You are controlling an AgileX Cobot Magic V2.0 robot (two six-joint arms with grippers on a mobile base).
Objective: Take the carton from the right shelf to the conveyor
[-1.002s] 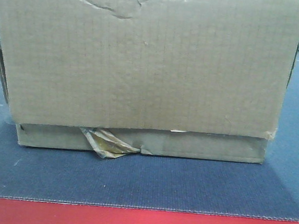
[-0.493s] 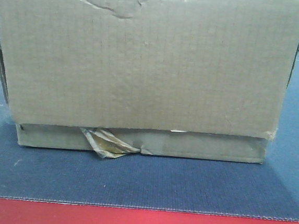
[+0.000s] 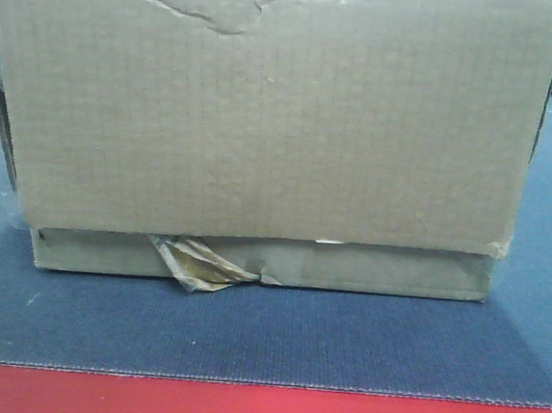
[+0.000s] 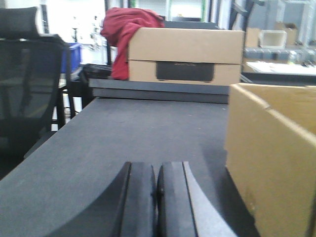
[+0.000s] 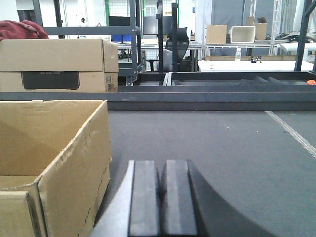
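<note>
Carton [image 3: 264, 119] of plain brown corrugated card, wider than tall, sits flat on the dark grey-blue conveyor [image 3: 265, 336], behind its red edge strip. Its upper face is creased, and ragged yellowish tape [image 3: 199, 263] hangs at the lower seam. Left gripper [image 4: 157, 197] and right gripper [image 5: 162, 197] flank it, both jaws pressed together on nothing.

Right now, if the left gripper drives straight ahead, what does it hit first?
Probably nothing close: the left gripper points along open belt, the carton just off to its right. Farther on sits another box; depth is unclear.
</note>
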